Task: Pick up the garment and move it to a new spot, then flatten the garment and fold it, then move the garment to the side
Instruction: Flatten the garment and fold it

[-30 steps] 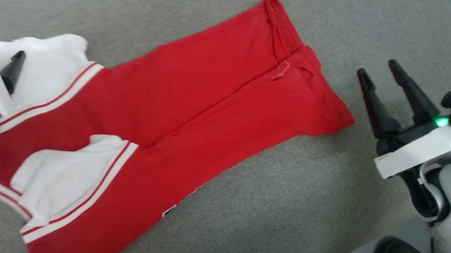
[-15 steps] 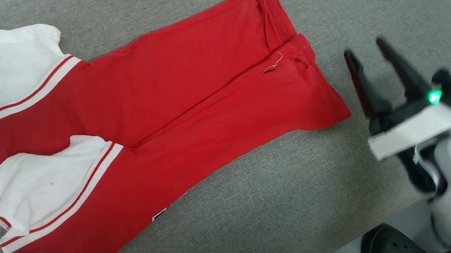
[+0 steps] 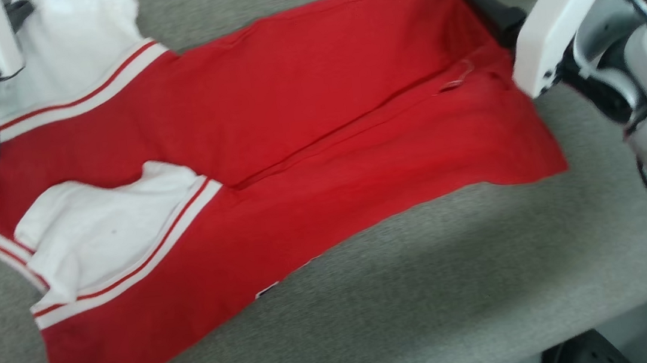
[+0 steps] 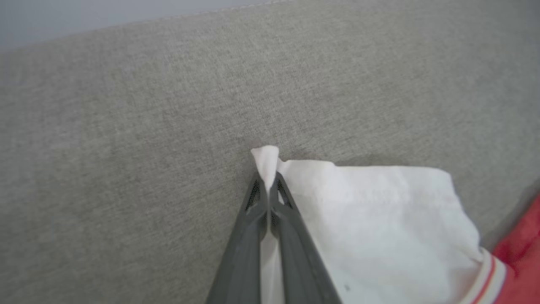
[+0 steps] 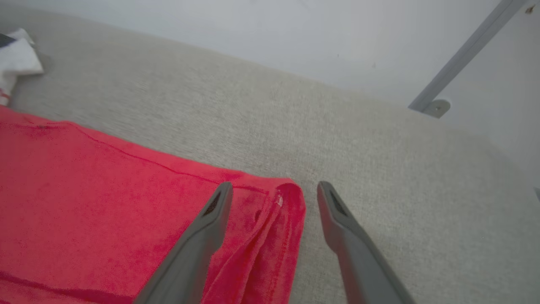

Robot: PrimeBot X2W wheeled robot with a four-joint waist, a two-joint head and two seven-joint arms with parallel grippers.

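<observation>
Garment lies folded lengthwise across the head view's middle on the grey counter. The left gripper has its fingers clenched on the white sleeve tip, likely to lift that end. The right gripper has its fingers released, straddling the red hem corner. The wrist views show both grippers' fingers plainly, while the head view gives the whole layout.
</observation>
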